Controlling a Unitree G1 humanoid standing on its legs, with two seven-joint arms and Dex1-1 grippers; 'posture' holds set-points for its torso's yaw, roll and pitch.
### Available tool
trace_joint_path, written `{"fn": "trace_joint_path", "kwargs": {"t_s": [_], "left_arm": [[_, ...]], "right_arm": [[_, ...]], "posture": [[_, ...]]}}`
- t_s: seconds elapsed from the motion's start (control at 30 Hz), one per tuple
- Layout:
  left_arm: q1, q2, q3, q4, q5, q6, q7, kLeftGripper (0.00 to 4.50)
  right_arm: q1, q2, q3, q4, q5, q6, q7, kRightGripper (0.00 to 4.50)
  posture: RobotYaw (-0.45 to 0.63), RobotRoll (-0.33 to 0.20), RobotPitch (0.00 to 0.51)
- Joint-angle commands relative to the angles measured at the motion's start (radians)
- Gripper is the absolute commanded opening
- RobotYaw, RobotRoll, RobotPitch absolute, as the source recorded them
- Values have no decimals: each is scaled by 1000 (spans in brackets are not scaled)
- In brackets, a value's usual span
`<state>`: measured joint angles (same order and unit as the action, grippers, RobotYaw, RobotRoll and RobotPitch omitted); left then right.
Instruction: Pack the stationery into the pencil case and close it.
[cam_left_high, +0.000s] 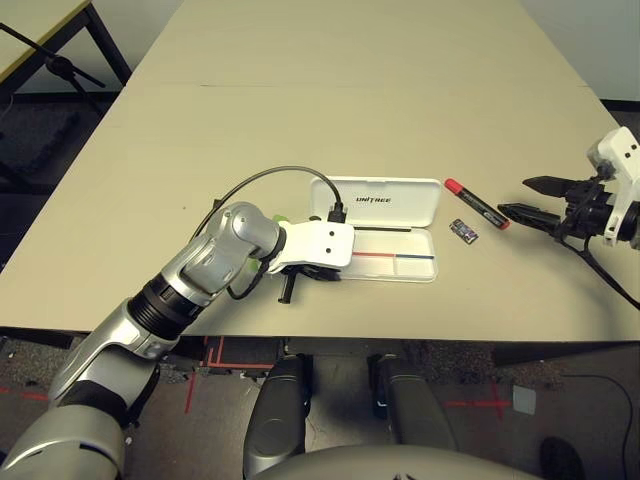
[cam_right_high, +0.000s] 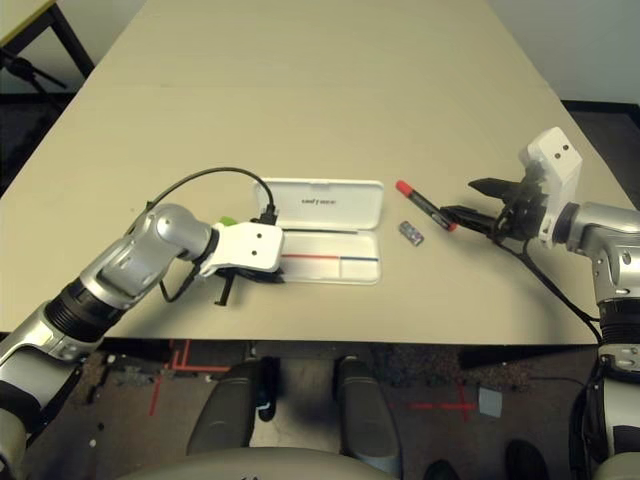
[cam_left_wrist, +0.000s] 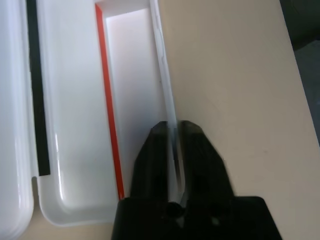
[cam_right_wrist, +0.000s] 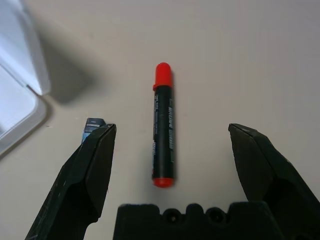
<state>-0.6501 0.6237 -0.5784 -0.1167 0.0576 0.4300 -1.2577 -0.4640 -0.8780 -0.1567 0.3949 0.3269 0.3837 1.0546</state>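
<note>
Landmark: the pencil case (cam_left_high: 385, 228), a flat white box lying open on the worktop (cam_left_high: 330, 100), lid hinged back on its far side, tray toward the robot.
Marker: the red marker (cam_right_wrist: 163, 125), dark barrel with red ends, lies on the worktop just right of the pencil case's lid, apart from it.
Marker axis: slanted, its red cap at the end nearer the case's far corner, the other end trailing away to the right and toward the robot.
Small piece: a tiny dark grey piece (cam_left_high: 463, 231) sits between the case's right edge and the marker, touching neither.
Green item: a bit of light green (cam_left_high: 281, 218) shows at the case's left end, behind the left wrist; what it is I cannot tell.
Right tool (cam_right_wrist: 172, 142): released, fingers spread wide, hanging right of the marker and pointing back toward the case; in the wrist view the barrel runs lengthwise down the gap between them.
Left tool (cam_left_wrist: 172, 150): fingers narrowly astride the tray's near wall at the case's left end; whether they pinch it I cannot tell.
Nearer arm: the right, by far.
Writing: "UNITREE" on the lid; the marker's print is unreadable.
Tray marks: a red and a blue line.
</note>
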Motion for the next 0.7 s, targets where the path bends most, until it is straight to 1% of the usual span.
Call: {"fn": "trace_joint_path", "kwargs": {"t_s": [0.03, 0.13, 0.17, 0.23, 0.27, 0.47, 0.67, 0.7], "left_arm": [[19, -2, -11, -28, 0, 24, -10, 1966], [24, 6, -1, -69, -19, 74, -19, 3161], [25, 8, 4, -83, -26, 90, -21, 3499], [25, 11, 19, -113, -41, 126, -19, 4354], [25, 12, 31, -126, -48, 135, -13, 4475], [11, 49, 133, -179, -120, 212, -7, 4475], [4, 131, 248, -185, -198, 261, -17, 4475], [6, 154, 267, -179, -214, 273, -29, 4475]], "right_arm": [[-26, 1, 30, 21, -26, 36, -7, 4500], [-56, 9, 52, 39, -47, 48, -18, 4500], [-65, 11, 58, 46, -53, 52, -19, 4500], [-91, 19, 76, 64, -69, 59, -21, 4500], [-107, 22, 87, 75, -75, 68, -16, 4500], [-217, 39, 164, 176, -145, 85, 5, 4500], [-311, 63, 256, 301, -239, 72, 24, 4500], [-326, 69, 271, 327, -249, 75, 41, 4500]], "posture": [[132, 0, 176], [139, 0, 175], [139, 0, 175], [147, 0, 172], [157, 0, 170], [188, 0, 165], [207, 0, 164], [217, 0, 161]]}}
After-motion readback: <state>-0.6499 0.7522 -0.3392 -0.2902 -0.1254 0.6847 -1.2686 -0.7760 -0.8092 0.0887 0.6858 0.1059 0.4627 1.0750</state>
